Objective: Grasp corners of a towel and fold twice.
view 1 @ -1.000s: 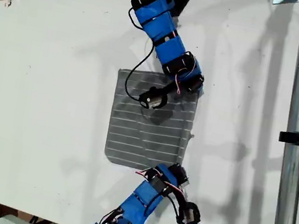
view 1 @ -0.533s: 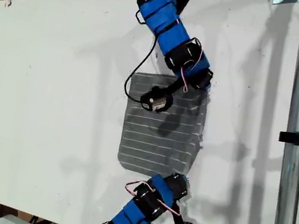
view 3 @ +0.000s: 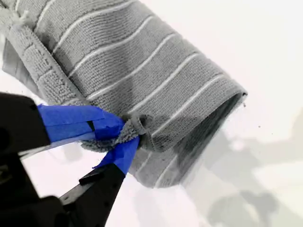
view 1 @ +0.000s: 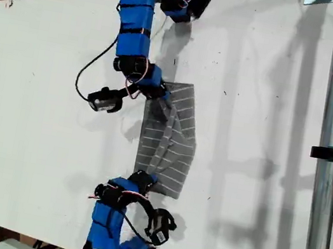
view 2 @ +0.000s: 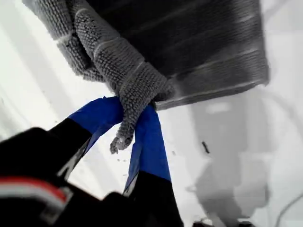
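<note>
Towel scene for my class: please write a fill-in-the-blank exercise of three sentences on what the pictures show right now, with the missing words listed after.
1. The towel is grey with thin ______ stripes.
2. My first gripper and my second gripper each have their jaws ______ on a corner of the towel.
3. In the exterior view, the towel lies on a ______ table, partly doubled over itself.

Missing words: white; shut; white

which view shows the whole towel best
The exterior view: the towel shows entire, half folded on the table between both arms. The two wrist views show only a pinched corner each, in my first gripper and my second gripper.
</note>
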`<state>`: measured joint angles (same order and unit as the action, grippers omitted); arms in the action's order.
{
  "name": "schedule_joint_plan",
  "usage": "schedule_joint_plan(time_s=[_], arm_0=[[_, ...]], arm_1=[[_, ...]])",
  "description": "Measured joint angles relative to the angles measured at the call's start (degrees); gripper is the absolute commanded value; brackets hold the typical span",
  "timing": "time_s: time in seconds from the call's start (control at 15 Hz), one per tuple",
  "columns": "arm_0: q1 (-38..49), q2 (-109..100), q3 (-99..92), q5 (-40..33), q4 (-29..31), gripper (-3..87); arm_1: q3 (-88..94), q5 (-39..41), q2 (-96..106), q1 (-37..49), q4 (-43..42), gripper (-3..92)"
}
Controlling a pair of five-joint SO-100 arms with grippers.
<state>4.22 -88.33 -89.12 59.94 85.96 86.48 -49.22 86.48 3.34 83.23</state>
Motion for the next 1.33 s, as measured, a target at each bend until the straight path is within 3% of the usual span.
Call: schedule_joint_plan(time_s=[0.27,0.4,0.53,0.73,1.0,1.33], arm_0=[[16.7,-2.37,-2.02,-12.04,-4.22,-1.9],[23.03,-5.71,-2.02,-14.85,-4.48,-1.9],[24.79,-10.63,-3.16,-14.77,-4.13,-1.9],[20.04,-17.05,-13.54,-8.88,-4.83,-1.9],[9.49,-17.23,-27.69,1.32,-15.56,-1.8],[4.31,-15.38,-34.54,13.97,-20.21,1.0]], arm_1=[[0.0,14.15,0.79,15.56,-1.67,-0.1],[0.0,18.54,4.57,21.71,-1.67,-0.1],[0.0,19.6,8.17,22.24,-0.79,-0.1],[3.08,16.0,9.93,15.91,1.23,-0.2],[10.55,5.62,6.5,7.29,-0.18,-0.2],[11.51,-3.87,-7.38,0.26,-3.43,-0.2]])
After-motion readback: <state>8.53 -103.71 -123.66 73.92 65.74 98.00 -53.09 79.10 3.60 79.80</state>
